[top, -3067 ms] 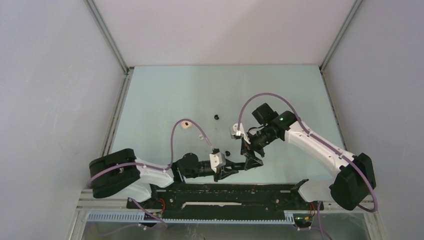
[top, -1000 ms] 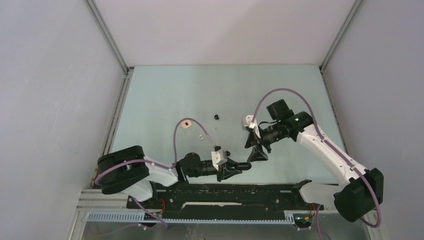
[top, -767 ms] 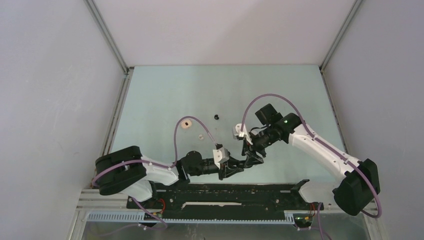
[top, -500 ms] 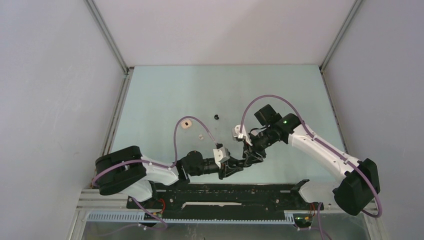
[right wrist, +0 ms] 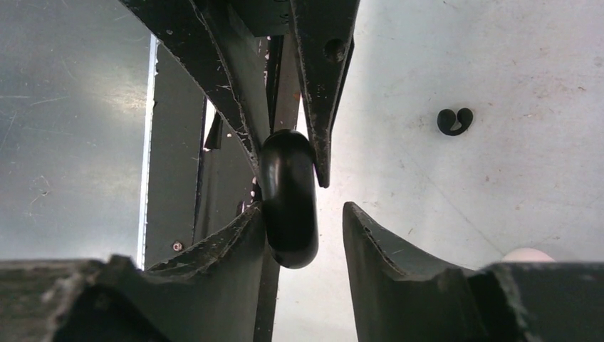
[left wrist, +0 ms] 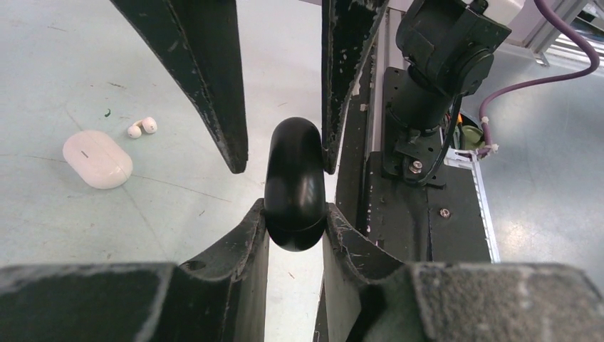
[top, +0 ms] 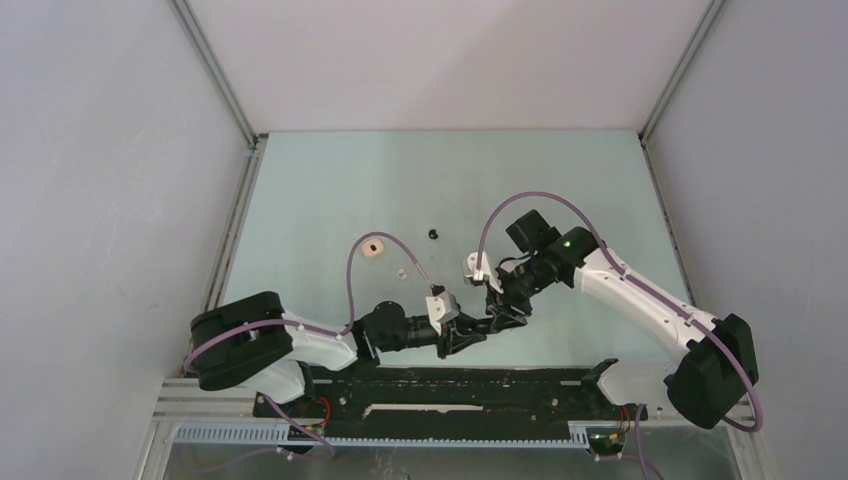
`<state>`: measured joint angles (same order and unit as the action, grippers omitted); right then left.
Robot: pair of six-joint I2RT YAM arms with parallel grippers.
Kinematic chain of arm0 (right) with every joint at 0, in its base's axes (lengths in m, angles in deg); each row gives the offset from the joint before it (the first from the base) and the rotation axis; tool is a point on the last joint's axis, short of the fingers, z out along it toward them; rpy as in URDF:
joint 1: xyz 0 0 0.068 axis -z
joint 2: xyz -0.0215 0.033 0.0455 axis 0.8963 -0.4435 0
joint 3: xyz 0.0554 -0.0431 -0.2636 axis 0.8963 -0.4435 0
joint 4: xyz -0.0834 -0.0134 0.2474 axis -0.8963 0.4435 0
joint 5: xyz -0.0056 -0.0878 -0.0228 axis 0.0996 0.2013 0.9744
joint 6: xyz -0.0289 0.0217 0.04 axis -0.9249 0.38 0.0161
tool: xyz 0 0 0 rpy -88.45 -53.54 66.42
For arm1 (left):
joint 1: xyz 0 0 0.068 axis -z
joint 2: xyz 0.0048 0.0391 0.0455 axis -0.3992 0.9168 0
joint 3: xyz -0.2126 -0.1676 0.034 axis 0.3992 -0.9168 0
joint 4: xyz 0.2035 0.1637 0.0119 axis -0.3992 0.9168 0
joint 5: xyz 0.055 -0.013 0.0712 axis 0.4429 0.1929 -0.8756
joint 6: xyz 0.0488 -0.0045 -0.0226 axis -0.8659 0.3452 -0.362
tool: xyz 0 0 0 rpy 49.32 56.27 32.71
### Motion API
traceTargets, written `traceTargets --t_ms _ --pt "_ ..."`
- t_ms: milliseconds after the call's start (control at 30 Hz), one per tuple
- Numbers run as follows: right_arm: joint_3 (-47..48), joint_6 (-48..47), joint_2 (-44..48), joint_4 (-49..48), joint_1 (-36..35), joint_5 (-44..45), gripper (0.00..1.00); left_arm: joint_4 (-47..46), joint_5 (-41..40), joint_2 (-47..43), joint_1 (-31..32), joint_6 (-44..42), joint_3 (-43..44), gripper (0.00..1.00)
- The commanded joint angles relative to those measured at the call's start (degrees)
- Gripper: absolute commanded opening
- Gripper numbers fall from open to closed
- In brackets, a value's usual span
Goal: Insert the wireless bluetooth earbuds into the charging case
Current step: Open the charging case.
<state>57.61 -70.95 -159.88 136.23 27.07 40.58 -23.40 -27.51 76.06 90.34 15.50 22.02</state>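
The left arm (top: 300,345) and right arm (top: 640,295) had white shells with black joints. A purple cable (top: 347,285) looped over each wrist. Their black fingers (left wrist: 228,263) were scuffed and speckled.

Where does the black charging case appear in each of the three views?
Top external: black charging case just below centre, barely visible.
Left wrist: case at centre, pinched by the lower jaws.
Right wrist: case at centre, slightly left.
Shared landmark: black rail at the table's near edge.
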Motion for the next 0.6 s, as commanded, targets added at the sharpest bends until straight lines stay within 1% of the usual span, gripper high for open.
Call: traceTargets --t_ms 0,33,67,167,200,233,300,367,433,567 --pt "0.32 -0.26 -0.72 -0.78 -0.39 1.40 0.43 -5.01 -0.86 -0.93 -0.32 1.81 0.80 0.00" --pt "0.36 -0.20 -0.88 -0.87 -0.48 1.64 0.42 -5.27 -0.86 -0.82 -0.40 2.24 0.79 0.00" --pt "0.32 -0.20 -0.82 -0.91 -0.52 1.76 0.37 -5.45 -0.90 -0.73 -0.44 2.51 0.83 0.00" --pt "0.36 0.00 -0.86 -1.11 -0.53 2.01 0.28 -5.62 -1.11 -0.51 -0.45 2.84 0.79 0.00" --pt "0.36 0.05 -0.89 -1.17 -0.45 1.99 0.26 -5.61 -1.12 -0.28 -0.45 2.93 0.89 0.04" --pt "0.36 0.11 -0.76 -1.25 -0.45 1.99 0.24 -5.50 -1.28 -0.03 -0.45 3.16 0.94 0.09" --pt "0.35 0.19 -0.30 -1.40 -0.19 1.55 0.22 -5.39 -1.47 0.39 -0.45 3.48 0.99 0.23" --pt "0.36 0.31 0.03 -1.45 0.19 1.41 0.22 -5.19 -1.35 0.72 -0.45 3.51 0.97 0.31" --pt "0.32 0.33 0.28 -1.52 0.64 1.27 0.21 -5.15 -1.21 1.04 -0.45 3.55 0.89 0.34" --pt "0.36 0.42 0.49 -1.60 1.21 1.03 0.21 -5.20 -1.01 1.58 -0.45 3.68 1.05 0.36"
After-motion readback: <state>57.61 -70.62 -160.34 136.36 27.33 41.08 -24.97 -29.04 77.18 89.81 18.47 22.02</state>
